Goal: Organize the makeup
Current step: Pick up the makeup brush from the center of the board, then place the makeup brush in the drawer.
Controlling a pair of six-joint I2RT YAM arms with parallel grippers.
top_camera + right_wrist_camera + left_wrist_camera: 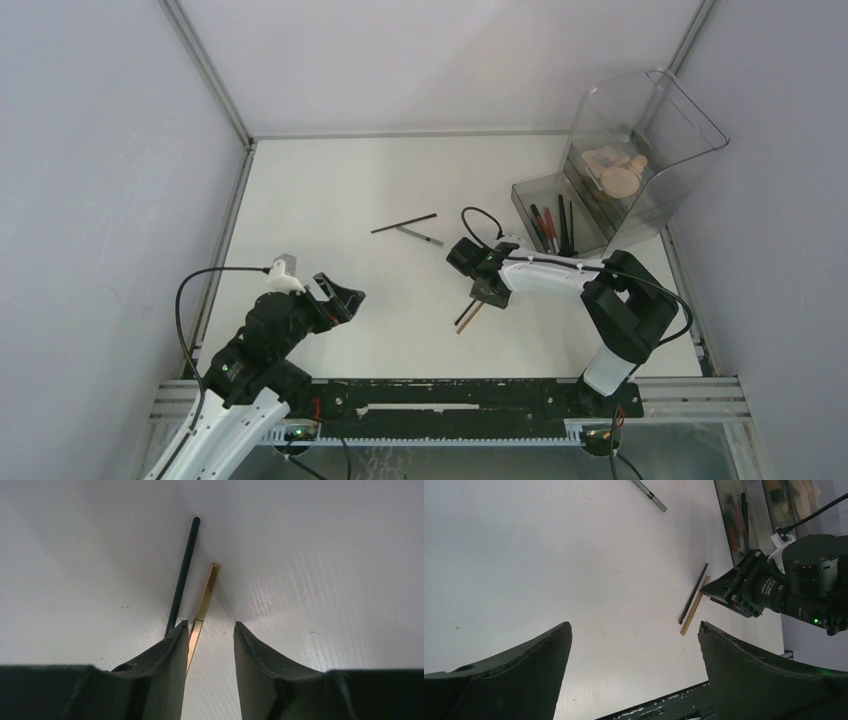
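While open white tabletop (330, 190) surrounds it well away from the edges, the right gripper (210, 625) stands part-narrowed, unclamped: the thin gold pencil (207, 592) lies between its fingers against one, the thin black pencil (185, 565) just outside. The left gripper (635, 625) hangs spread wide, empty.

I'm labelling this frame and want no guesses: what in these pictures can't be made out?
Right wrist view: near ends of the black pencil and gold pencil, hidden behind the left pincer.
Top view: the beige items inside the organizer, blurred by its smoky wall.
Left wrist view: the organizer's contents, cut off by the top edge.
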